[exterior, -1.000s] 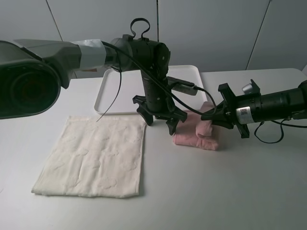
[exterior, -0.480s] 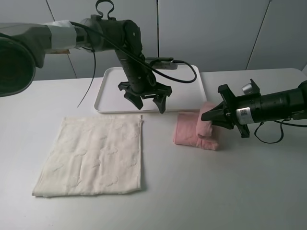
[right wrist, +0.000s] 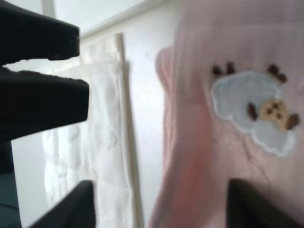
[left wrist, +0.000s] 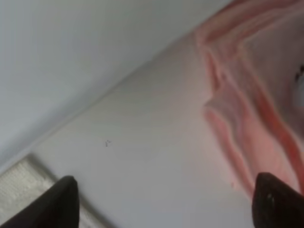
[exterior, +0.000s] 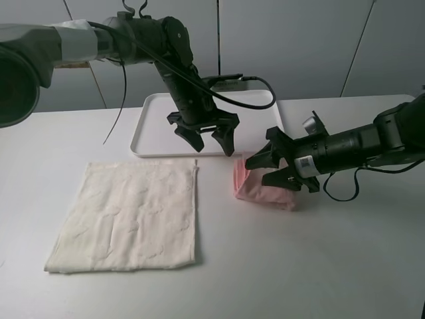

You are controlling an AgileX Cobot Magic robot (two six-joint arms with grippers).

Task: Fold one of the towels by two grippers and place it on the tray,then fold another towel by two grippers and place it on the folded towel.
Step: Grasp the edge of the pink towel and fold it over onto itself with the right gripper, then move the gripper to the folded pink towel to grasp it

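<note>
The pale pink towel (exterior: 259,191) lies folded on the table, right of centre and just in front of the white tray (exterior: 158,126). My right gripper (exterior: 264,170) hovers low over its upper side, open, the towel's cloud patch (right wrist: 251,114) showing between its fingers (right wrist: 71,205). My left gripper (exterior: 214,145) hangs open above the tray's front edge, just up and left of the pink towel (left wrist: 256,109), holding nothing. The cream-white towel (exterior: 129,216) lies spread flat at the front left. It also shows beyond the pink towel (right wrist: 190,156) as the cream-white towel (right wrist: 95,142).
The left arm (exterior: 166,46) reaches over the tray's middle, and its cable loops out over the right half. The right arm (exterior: 372,143) stretches in low from the right edge. A grey wall stands behind the table.
My right gripper opened, let go of the pink towel's raised fold and moved left over it; the towel lies flatter. The left gripper rose from the towel to the tray's front edge.
</note>
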